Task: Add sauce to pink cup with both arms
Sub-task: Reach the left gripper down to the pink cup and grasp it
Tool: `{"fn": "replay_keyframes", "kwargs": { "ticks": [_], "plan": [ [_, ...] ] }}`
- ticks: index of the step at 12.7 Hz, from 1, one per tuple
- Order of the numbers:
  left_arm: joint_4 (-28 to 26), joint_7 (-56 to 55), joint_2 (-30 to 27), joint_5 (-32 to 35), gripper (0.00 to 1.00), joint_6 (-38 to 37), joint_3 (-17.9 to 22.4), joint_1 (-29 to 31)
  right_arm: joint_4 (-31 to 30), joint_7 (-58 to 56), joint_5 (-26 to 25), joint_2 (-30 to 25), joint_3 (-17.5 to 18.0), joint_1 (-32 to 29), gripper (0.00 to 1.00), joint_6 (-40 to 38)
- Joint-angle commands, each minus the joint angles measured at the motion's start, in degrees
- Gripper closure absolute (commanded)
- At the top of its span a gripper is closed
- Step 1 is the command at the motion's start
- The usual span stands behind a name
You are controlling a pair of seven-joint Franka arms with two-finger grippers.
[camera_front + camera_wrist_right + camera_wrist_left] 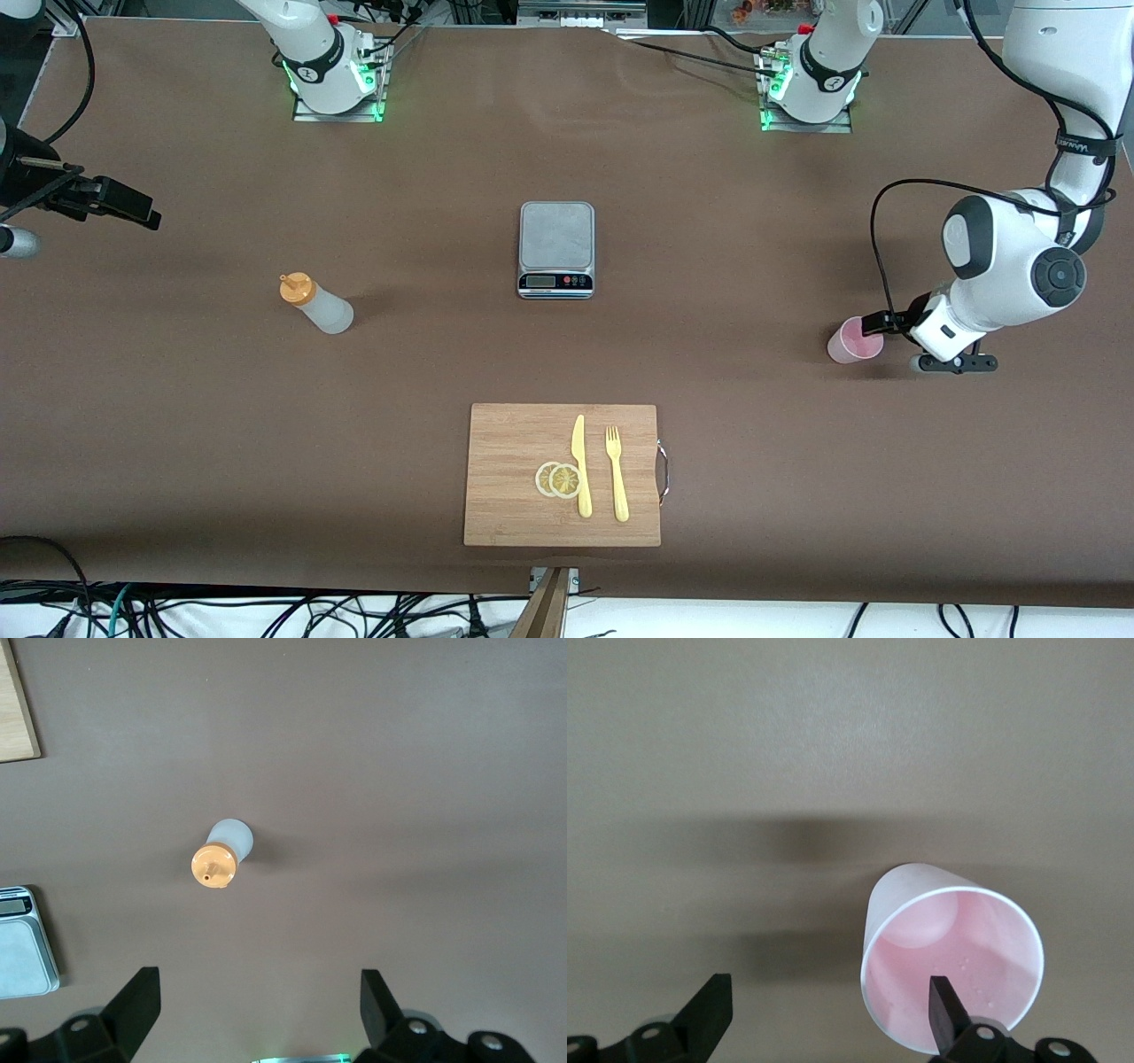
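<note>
- I see the table [177,443], covered in brown, with everything on it.
- My left arm [1010,266] is bent low at its own end of the table; the left gripper [826,1010] is spread wide, one finger [943,1010] in front of the pink cup's mouth.
- The right gripper [257,1010] hangs high over the bottle, jaws spread, holding nothing.
- The cutting board [514,514] lies nearest the front camera; the scale [555,248] is in the middle.
- The sauce bottle [319,304] stands toward the right arm's end.
- The pink cup [854,340] stands at the left arm's end.
</note>
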Motion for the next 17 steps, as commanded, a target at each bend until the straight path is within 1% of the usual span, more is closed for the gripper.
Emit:
{"fn": "replay_keyframes", "kwargs": {
  "ticks": [1, 2, 3, 4, 8, 9, 11, 13, 14, 15, 17],
  "plan": [
    [-1.11, -0.22, -0.72, 0.82, 0.41, 1.06, 0.21, -0.45, 1.63, 0.37, -0.81, -0.18, 0.7, 0.41, 0.0, -1.55],
    [-1.02, -0.49, -0.81, 0.74, 0.67, 0.89, 0.21, -0.62, 1.63, 0.11, -0.73, -0.26, 0.26, 0.24, 0.0, -1.55],
    [-0.93, -1.27, -0.81, 0.73, 0.89, 0.45, 0.12, -0.8, 1.63, 0.1, -0.55, -0.18, 0.08, 0.15, 0.0, -1.46],
    [-0.84, -2.76, -0.9, 0.73, 1.0, 0.27, 0.12, -0.97, 1.63, 0.19, -0.46, -0.09, 0.08, 0.15, 0.0, -1.29],
    [0.38, -3.74, -1.16, -0.05, 1.0, -0.6, -0.14, -2.64, 1.63, 0.1, -0.73, -0.18, 0.34, 0.24, 0.0, -1.37],
    [1.69, -4.09, -1.25, -0.32, 1.0, -2.52, -0.23, -3.69, 1.63, 0.19, -0.73, -0.18, 0.35, 0.24, 0.0, -1.37],
    [6.51, -7.16, -1.25, -2.86, 1.0, -8.92, -0.41, -6.76, 1.54, 0.1, -0.73, -0.18, 0.35, 0.24, 0.0, -1.37],
    [10.91, -9.96, -1.43, -3.04, 1.0, -14.12, -0.76, -10.45, 1.54, 0.19, -0.73, -0.18, 0.35, 0.24, 0.0, -1.46],
    [12.67, -11.9, -1.43, -3.13, 1.0, -16.14, -1.54, -12.3, 1.54, 0.45, -0.55, -0.09, 0.35, 0.24, 0.0, -1.38],
    [13.91, -14.09, -1.43, -4.52, 1.0, -17.64, -2.68, -13.88, 1.63, 0.19, -0.55, 0.08, 0.35, 0.24, 0.0, -0.85],
    [15.15, -15.34, -1.43, -8.65, 1.0, -18.36, -4.79, -16.96, 1.54, 0.19, -0.29, -0.09, 0.35, 0.24, 0.0, -1.37]
  ]
}}
